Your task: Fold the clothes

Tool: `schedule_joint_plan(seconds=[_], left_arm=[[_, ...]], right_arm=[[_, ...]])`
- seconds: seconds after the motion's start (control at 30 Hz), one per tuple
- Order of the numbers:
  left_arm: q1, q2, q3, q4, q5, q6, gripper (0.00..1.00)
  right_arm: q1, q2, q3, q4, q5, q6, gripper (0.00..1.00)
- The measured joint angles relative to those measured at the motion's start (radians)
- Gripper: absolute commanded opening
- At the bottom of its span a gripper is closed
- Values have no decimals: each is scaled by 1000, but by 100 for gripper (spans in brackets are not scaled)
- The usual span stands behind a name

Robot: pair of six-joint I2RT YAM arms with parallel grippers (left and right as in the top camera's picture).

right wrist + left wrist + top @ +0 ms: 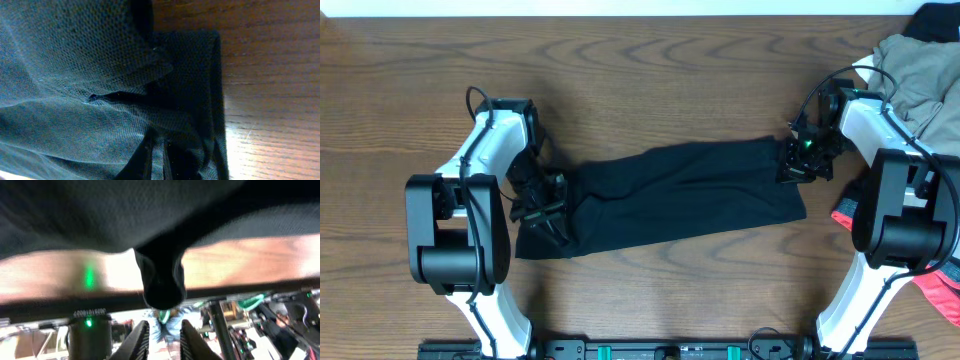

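A black shirt point(670, 195) is stretched in a long folded band across the wooden surface point(650, 80) between 2 arms. Its left end is not yet held by the left claw point(545, 205), and its right end is clamped by the right claw point(802, 160). More clothes point(920, 60) are heaped at the right edge.

Your left wrist camera shows black fabric point(125, 210) filling the top of the frame, with one dark fold point(161, 277) hanging down at centre across a blurred band of wooden table point(250, 262). At the bottom edge, the left gripper point(162, 342) has its two fingers point(137, 342) standing close together with a narrow gap between them, below the hanging fold. Beyond the table's edge you see blurred equipment, including a green light point(89, 323) at lower left.
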Motion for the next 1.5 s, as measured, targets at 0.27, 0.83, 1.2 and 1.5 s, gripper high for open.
schedule_joint_plan(seconds=[0.27,0.83,1.2,1.5], left_arm=[[0,-94,90,222,-20,-39,9],[-44,-204,3,445,-68,-47,6],[-43,-162,-68,582,-206,-73,25],[-42,-161,-231,814,-237,-77,26]], right_arm=[[0,0,0,2,0,0,9],[0,0,0,6,5,0,8],[-27,-2,0,32,23,0,8],[-33,-8,-1,84,42,0,8]])
